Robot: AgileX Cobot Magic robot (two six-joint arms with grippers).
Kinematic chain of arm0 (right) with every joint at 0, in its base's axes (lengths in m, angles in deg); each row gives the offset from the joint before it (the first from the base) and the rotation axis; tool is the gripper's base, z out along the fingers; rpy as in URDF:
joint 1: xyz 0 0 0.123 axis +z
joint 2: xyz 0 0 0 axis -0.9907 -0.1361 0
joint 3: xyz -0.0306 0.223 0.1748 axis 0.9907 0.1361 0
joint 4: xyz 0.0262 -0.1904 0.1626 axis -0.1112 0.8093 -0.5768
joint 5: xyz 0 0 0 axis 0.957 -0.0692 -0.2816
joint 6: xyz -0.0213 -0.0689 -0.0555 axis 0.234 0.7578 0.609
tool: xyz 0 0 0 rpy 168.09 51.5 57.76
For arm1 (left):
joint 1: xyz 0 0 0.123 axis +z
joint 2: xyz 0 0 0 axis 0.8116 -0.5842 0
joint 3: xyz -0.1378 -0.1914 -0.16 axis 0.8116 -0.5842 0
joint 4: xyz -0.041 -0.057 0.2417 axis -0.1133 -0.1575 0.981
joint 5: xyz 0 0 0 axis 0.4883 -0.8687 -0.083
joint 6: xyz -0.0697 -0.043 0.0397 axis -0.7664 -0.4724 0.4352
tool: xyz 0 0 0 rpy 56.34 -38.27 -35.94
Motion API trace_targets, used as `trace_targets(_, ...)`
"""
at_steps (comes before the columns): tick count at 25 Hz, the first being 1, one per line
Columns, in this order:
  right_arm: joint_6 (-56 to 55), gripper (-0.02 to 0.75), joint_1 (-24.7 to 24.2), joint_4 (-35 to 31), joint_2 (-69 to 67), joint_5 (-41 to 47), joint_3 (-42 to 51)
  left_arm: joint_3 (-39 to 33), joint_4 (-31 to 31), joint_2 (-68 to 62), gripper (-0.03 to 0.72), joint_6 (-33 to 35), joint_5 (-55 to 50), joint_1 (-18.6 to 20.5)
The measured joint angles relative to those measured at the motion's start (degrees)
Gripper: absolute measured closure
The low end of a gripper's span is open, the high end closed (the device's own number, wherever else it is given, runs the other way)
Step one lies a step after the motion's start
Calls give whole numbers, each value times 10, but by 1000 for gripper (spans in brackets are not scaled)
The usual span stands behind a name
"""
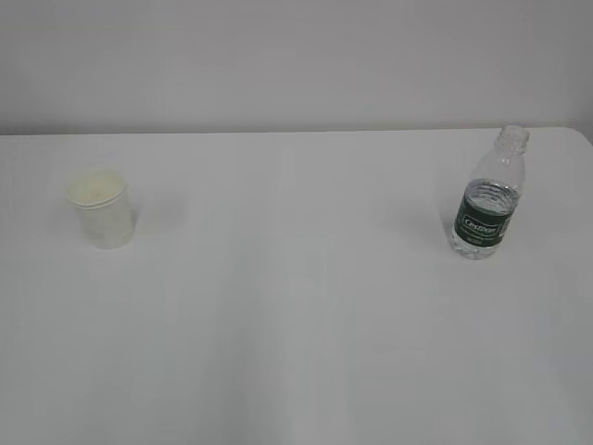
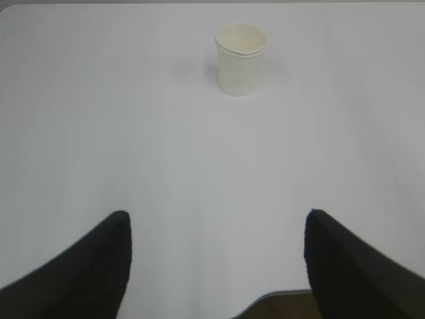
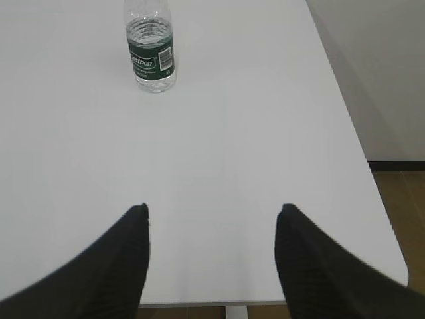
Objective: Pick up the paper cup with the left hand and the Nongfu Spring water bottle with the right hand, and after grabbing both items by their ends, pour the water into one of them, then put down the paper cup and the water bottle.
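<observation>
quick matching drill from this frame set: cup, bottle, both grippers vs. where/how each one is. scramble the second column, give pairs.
Column 1:
1. paper cup
2. C'estbon water bottle
3. left gripper
4. right gripper

Column 2:
A. open, empty, above the table's right part, facing the green label
B. upright on the table's left part, nothing touching it
C. open, empty, facing the white container across bare tabletop
D. upright near the table's right edge, cap off, partly filled

Pairs: 1-B, 2-D, 3-C, 4-A
</observation>
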Motion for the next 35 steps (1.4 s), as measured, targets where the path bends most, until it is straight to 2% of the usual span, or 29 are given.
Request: trace_targets(35, 0, 278, 0, 0, 0, 0, 0, 0, -1, 0, 102, 0, 0, 0)
